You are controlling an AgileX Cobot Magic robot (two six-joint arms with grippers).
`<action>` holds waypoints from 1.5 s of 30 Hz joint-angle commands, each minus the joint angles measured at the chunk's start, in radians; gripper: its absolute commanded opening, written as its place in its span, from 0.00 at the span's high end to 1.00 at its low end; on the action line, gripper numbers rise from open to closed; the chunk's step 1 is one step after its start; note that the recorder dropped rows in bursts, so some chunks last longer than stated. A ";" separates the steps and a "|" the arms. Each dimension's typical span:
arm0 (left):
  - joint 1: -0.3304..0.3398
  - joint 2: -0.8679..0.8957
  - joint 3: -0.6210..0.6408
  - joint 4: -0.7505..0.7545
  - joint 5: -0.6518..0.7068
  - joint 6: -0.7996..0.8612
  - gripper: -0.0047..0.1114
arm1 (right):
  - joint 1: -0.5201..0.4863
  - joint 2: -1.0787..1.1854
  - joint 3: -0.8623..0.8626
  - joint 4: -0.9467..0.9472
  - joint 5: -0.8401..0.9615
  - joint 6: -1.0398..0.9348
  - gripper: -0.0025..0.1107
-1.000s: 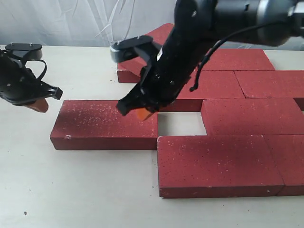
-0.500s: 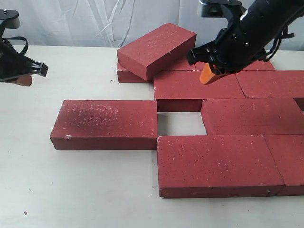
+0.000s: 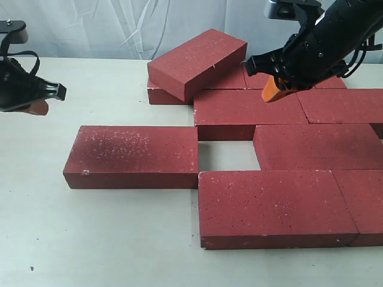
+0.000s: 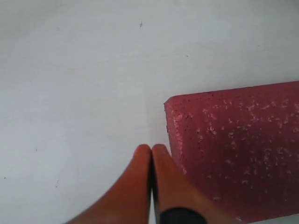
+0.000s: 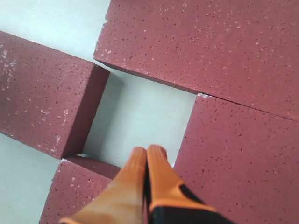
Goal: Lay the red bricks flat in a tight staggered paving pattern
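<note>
Exterior view: I count nine red bricks (image 3: 275, 206) on the bench (image 3: 108, 239). Eight lie flat in four rows of two, staggered, and the frame edge cuts off the right-hand ones in all but the back row. The ninth, the tilted brick (image 3: 197, 63), rests askew on the back-left one with one end raised. In the third row the left brick (image 3: 134, 155) sits apart from its row-mate. That leaves one square gap (image 3: 227, 156) of bare bench, closed in by bricks on every side. The right tool (image 3: 272, 91) hangs above the back rows, touching nothing, and its arm hides part of the back-right brick. The left tool (image 3: 37, 107) hangs at the far left over bare bench, well apart from the bricks. A white curtain (image 3: 119, 24) runs behind.

Left wrist view: the two orange fingers are pressed together tip to tip, with nothing between them. Below I see bare bench and the speckled corner of one brick, just beside the fingertips.

Right wrist view: this tool's fingers are also closed on each other and hold nothing. Beneath them I count four bricks bordering the gap, and the fingertips line up over its near edge. The left brick's end face is in shadow.
</note>
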 commanded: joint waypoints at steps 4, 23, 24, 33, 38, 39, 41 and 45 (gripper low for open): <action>-0.001 -0.005 0.013 -0.011 -0.025 0.002 0.96 | -0.005 -0.010 0.004 0.002 -0.008 0.002 0.98; -0.001 -0.005 0.013 -0.087 -0.039 0.002 0.96 | -0.005 -0.010 0.004 0.016 -0.036 0.000 0.98; -0.001 -0.005 0.013 -0.093 -0.039 0.002 0.96 | -0.005 -0.010 0.004 0.016 -0.038 -0.002 0.98; 0.001 0.033 0.048 -0.011 -0.069 0.002 0.96 | -0.005 0.008 0.004 0.016 -0.036 -0.002 0.98; -0.001 0.113 0.054 -0.014 -0.078 0.002 0.96 | -0.005 0.027 0.004 0.016 -0.036 -0.002 0.98; -0.001 0.131 0.054 -0.014 -0.082 0.002 0.96 | -0.005 0.031 0.004 0.016 -0.036 -0.002 0.98; -0.001 0.160 0.054 -0.017 -0.093 0.002 0.96 | -0.005 0.031 0.004 0.019 -0.036 -0.002 0.98; -0.001 0.207 0.054 -0.065 -0.102 0.009 0.96 | -0.005 0.031 0.004 0.022 -0.036 -0.002 0.98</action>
